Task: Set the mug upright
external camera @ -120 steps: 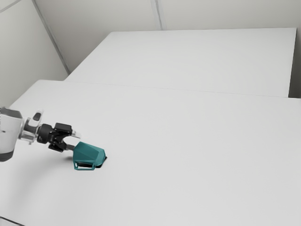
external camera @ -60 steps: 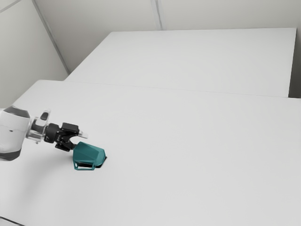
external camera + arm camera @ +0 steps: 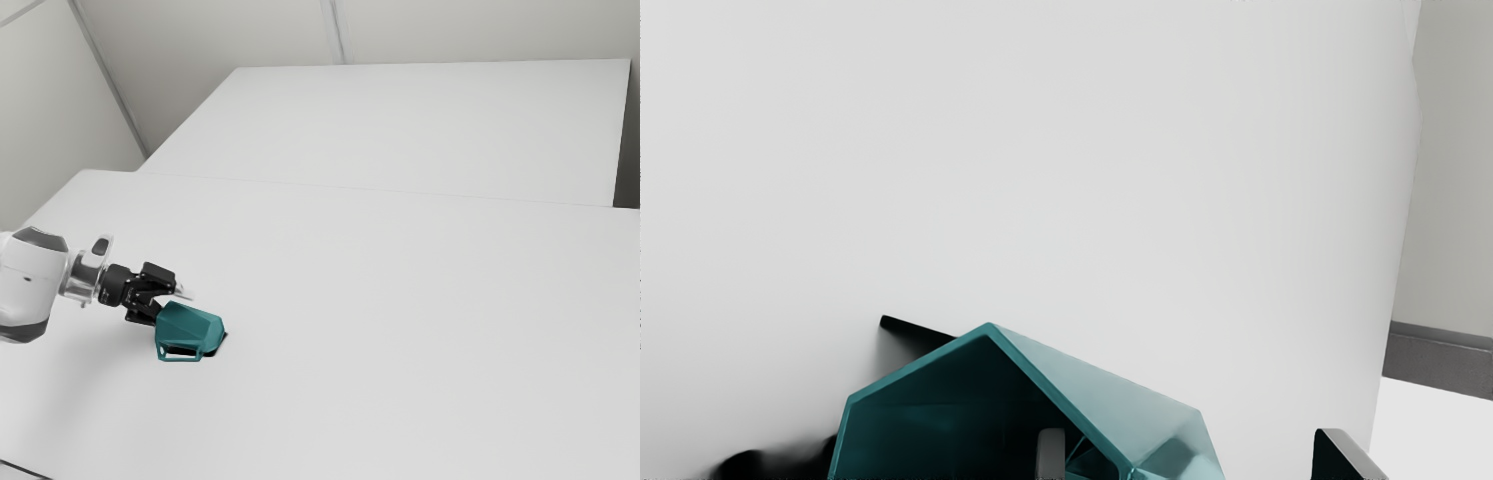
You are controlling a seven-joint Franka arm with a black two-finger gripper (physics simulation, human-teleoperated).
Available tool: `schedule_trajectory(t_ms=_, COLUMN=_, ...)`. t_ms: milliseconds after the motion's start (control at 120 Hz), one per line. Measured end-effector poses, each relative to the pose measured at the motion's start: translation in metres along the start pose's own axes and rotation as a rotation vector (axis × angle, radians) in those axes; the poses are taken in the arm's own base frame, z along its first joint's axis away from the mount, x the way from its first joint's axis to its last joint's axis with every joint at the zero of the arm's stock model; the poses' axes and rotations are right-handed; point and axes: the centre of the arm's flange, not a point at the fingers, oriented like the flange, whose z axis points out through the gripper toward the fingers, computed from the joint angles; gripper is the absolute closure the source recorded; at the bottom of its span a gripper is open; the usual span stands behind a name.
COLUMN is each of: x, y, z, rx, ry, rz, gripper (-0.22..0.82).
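partly between spread fingers; mug

Plain room, kind unclear: white tabletop, pale walls.

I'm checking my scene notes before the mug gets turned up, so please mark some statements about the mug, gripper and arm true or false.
1. The mug lies on its side on the table. True.
2. The mug's mouth faces away from the gripper. False: it faces the gripper.
3. The gripper's two fingers stand apart. True.
4. The gripper is clamped on the handle. False: it is open, with the handle clear of its fingers.
5. The arm comes in from the exterior view's left. True.
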Motion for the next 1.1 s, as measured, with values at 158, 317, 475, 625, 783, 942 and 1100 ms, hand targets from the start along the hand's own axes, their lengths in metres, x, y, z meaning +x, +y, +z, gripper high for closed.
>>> schedule_trajectory(t_ms=158, x=0.0, y=0.0, z=0.0, rx=0.002, ry=-0.001, rz=-0.027, gripper=0.42)
schedule_trajectory(t_ms=317, x=0.0, y=0.0, z=-0.001, rx=0.005, ry=-0.002, rz=-0.05, gripper=0.57)
schedule_trajectory(t_ms=475, x=0.0, y=0.003, z=-0.001, rx=0.01, ry=-0.001, rz=-0.063, gripper=0.7)
schedule_trajectory(t_ms=625, x=0.003, y=0.01, z=-0.005, rx=0.019, ry=0.004, rz=-0.061, gripper=0.75)
schedule_trajectory(t_ms=783, x=0.009, y=0.023, z=-0.01, rx=0.028, ry=0.011, rz=-0.042, gripper=0.77)
schedule_trajectory(t_ms=942, x=0.021, y=0.043, z=-0.022, rx=0.06, ry=0.007, rz=0.009, gripper=0.78)
schedule_trajectory(t_ms=1100, x=0.035, y=0.066, z=-0.033, rx=0.121, ry=-0.032, rz=0.064, gripper=0.79)
